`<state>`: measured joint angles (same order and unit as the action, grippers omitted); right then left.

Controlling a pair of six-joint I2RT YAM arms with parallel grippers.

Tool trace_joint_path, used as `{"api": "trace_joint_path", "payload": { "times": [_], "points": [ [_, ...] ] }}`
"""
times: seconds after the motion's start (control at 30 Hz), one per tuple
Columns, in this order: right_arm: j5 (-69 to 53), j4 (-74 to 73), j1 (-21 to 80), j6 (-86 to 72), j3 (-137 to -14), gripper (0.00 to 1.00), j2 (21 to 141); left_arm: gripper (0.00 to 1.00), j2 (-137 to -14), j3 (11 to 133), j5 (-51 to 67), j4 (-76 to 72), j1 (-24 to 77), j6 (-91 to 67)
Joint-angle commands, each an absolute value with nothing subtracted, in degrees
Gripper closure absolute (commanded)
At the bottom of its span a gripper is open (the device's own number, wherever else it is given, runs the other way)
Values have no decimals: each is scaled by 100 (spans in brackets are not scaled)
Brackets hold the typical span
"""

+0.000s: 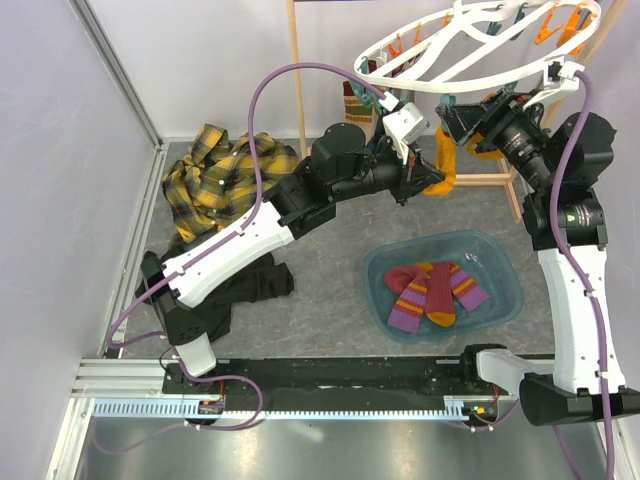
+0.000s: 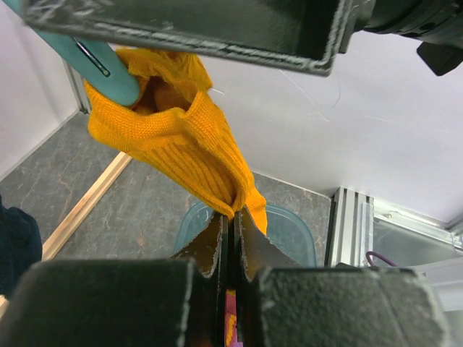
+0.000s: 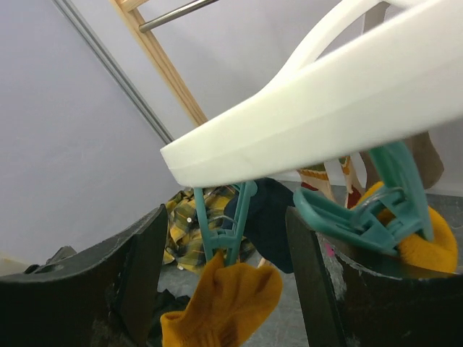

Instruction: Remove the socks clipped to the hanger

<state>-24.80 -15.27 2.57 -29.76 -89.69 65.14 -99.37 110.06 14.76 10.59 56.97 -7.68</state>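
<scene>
The left claw is pressed together on the lower end of a mustard yellow knitted sock. The sock hangs above it from a teal plastic clip. The right claw stands spread just under the white plastic ring hanger, and a thin teal clip holding yellow fabric is between its fingers. Below the left claw, maroon striped socks lie in a clear blue plastic basin.

Overhead; wrist close-ups sharing yellow sock
</scene>
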Motion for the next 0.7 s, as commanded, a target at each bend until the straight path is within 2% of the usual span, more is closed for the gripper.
{"api": "trace_joint_path", "payload": {
  "times": [0.0,0.17,0.4,0.6,0.63,0.67],
  "points": [
    [-1961,-1442,509,-2804,-9141,26,6592,98,-9897,11171,1696,976,5678,-949],
    [-1574,-1310,764,-2707,-9106,27,6653,98,-9923,11206,1705,984,5678,-958],
    [-1407,-1063,905,-2725,-9044,38,6706,98,-9949,11215,1714,984,5678,-976],
    [-1213,-1011,932,-2865,-9026,37,6706,98,-9958,11153,1696,976,5687,-993],
    [-1204,-1002,932,-2874,-9018,41,6706,98,-9958,11153,1705,984,5687,-1002],
    [-1178,-1002,940,-2883,-9009,50,6706,98,-9958,11153,1705,976,5678,-1002]
  ]
}}
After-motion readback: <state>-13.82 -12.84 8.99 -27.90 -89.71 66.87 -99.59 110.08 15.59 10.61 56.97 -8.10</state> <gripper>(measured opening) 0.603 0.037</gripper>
